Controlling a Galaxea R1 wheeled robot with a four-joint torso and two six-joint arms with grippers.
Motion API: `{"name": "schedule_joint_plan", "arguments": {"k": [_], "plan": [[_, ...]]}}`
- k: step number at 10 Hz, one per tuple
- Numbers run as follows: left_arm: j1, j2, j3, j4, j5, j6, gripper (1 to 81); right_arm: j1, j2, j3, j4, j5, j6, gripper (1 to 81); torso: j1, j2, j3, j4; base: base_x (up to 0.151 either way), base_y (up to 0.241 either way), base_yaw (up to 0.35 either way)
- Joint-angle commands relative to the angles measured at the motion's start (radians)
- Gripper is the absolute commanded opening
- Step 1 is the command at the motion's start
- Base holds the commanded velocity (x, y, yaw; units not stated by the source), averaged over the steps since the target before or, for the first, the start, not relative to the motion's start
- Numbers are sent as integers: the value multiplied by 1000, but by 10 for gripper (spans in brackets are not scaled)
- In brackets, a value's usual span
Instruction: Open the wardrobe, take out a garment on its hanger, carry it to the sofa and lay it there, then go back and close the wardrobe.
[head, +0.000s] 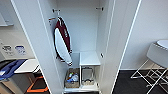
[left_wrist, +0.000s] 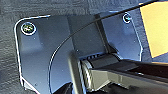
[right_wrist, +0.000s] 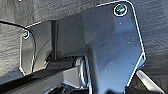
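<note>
The wardrobe (head: 82, 45) stands open, both white doors swung wide, probably so the hanging space can be reached. Inside, a dark red garment (head: 62, 41) hangs from a hook near the top, and below it a basket of small items (head: 72, 78) sits on the bottom shelf. No black garment can be seen in there. A white chair (head: 156, 60) stands nearby. Both wrist cameras look down at grey carpet (left_wrist: 45, 10); both pincers are open, with nothing held in them.

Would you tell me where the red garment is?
In the head view, the red garment hangs inside the open wardrobe, on its left side, above a basket.
</note>
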Motion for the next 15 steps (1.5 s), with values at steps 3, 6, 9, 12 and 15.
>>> {"name": "schedule_joint_plan", "arguments": {"k": [3,6,9,12,15], "plan": [[-40,4,6,-7,36,-1,811,33,3,-1,1,-60,-3,811,0,0,0,0,0,0,0],[-38,4,6,-8,36,-1,811,31,3,-1,1,-60,-3,811,0,0,0,0,0,0,0],[-38,5,6,-8,36,-1,811,31,3,-1,2,-60,-3,811,0,0,0,0,25,0,0],[-40,5,6,-8,34,-3,811,30,1,-1,2,-60,-3,811,-1,-1,0,0,89,0,0],[-38,5,6,-8,34,-3,811,30,1,-1,2,-60,-3,811,-1,-1,0,0,87,0,0]]}}
